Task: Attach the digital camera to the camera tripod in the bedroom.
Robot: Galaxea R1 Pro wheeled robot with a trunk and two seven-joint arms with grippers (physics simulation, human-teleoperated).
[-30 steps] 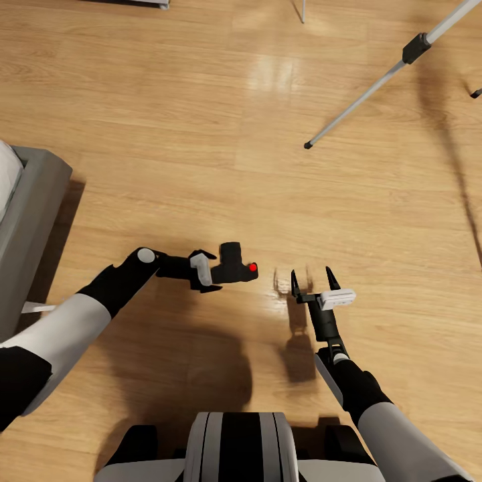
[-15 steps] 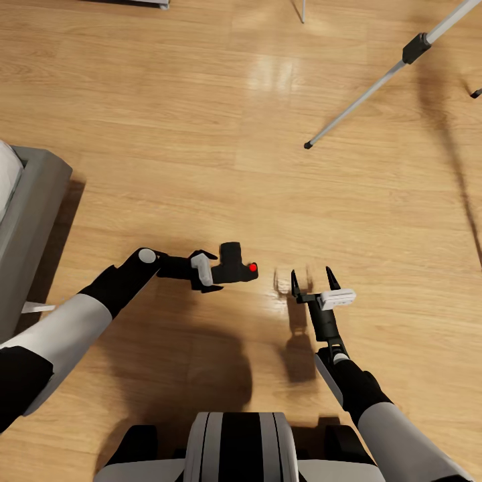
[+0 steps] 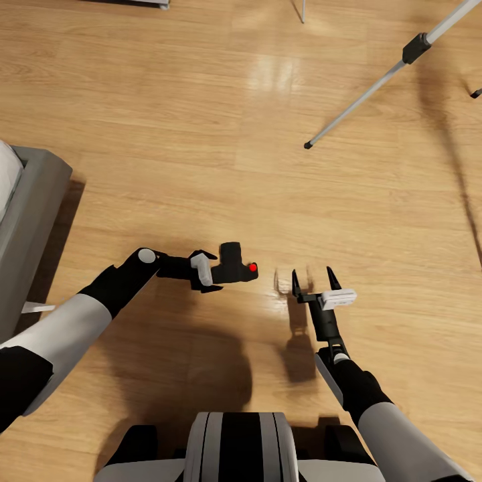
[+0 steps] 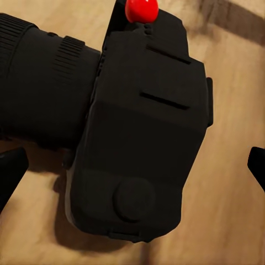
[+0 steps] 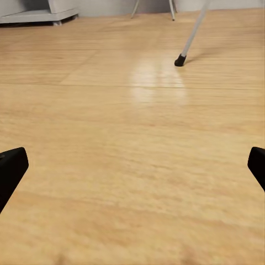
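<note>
The digital camera [image 3: 235, 262] is a black body with a red button, lying low over the wooden floor. In the left wrist view the digital camera [image 4: 138, 132] appears very large, its lens to one side and a shadow just under it. My left gripper [image 3: 217, 272] points down at it, open, with its fingertips [image 4: 11, 171] wide on either side and clear of the body. My right gripper [image 3: 310, 278] hovers open beside it with nothing between its fingers. One silver leg of the camera tripod [image 3: 361, 100] slants down to a black foot, and the camera tripod [image 5: 193, 30] leg also appears in the right wrist view.
The grey bed frame [image 3: 30, 214] stands at the left edge. A second black foot [image 3: 475, 93] shows at the far right. A thin pale leg [image 3: 302, 9] and a grey furniture base [image 5: 38, 11] are at the far end of the plank floor [image 3: 201, 134].
</note>
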